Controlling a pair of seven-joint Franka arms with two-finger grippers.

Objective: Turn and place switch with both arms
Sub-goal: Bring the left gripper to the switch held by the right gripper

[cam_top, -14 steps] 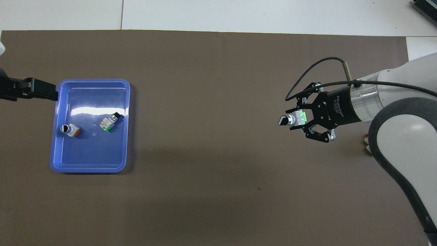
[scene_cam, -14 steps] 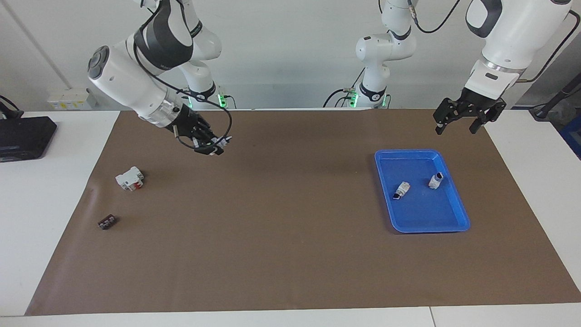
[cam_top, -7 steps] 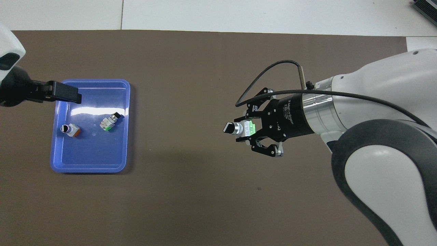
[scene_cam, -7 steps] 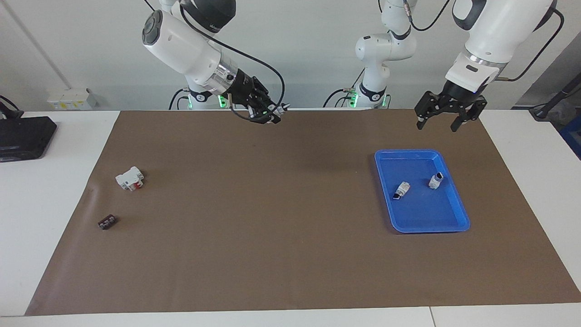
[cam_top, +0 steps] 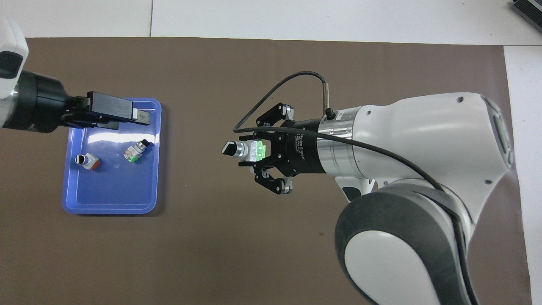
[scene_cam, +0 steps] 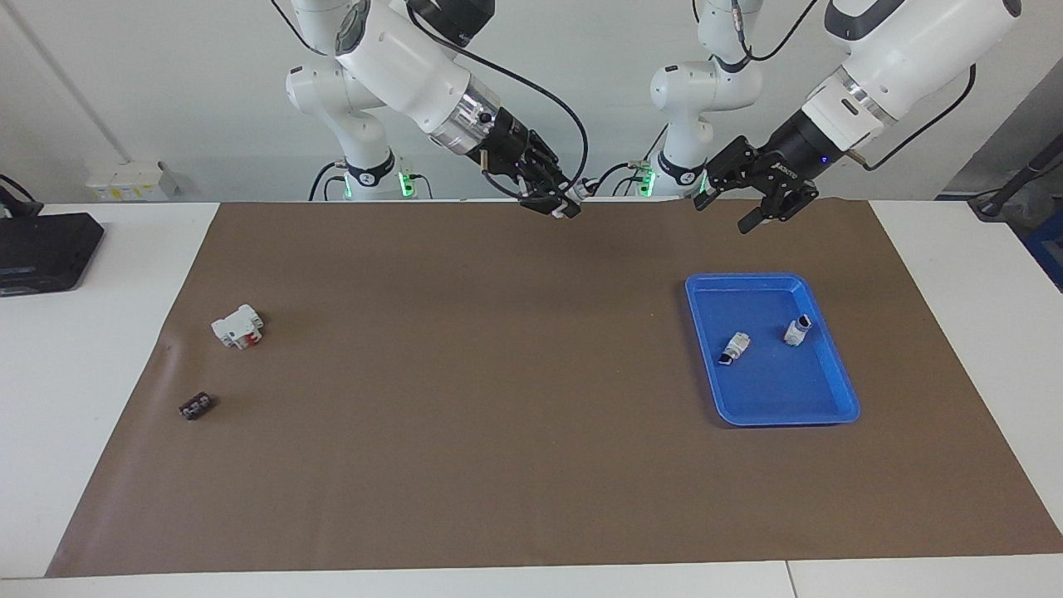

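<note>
Both arms are raised, their wrists tilted toward each other. The right tool points sideways at the left tool, its fingers clamped on a small part. The left tool's fingers are spread apart, holding nothing, well apart from the right tool.

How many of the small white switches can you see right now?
3. Two small white plastic switches lie apart in the blue tray: one green-faced, one orange-faced. A third, green-faced, is held in the right gripper over the brown mat.

We are seeing tray sitting right of frame centre in facing view, two small pieces lying inside; block lying at left.
</note>
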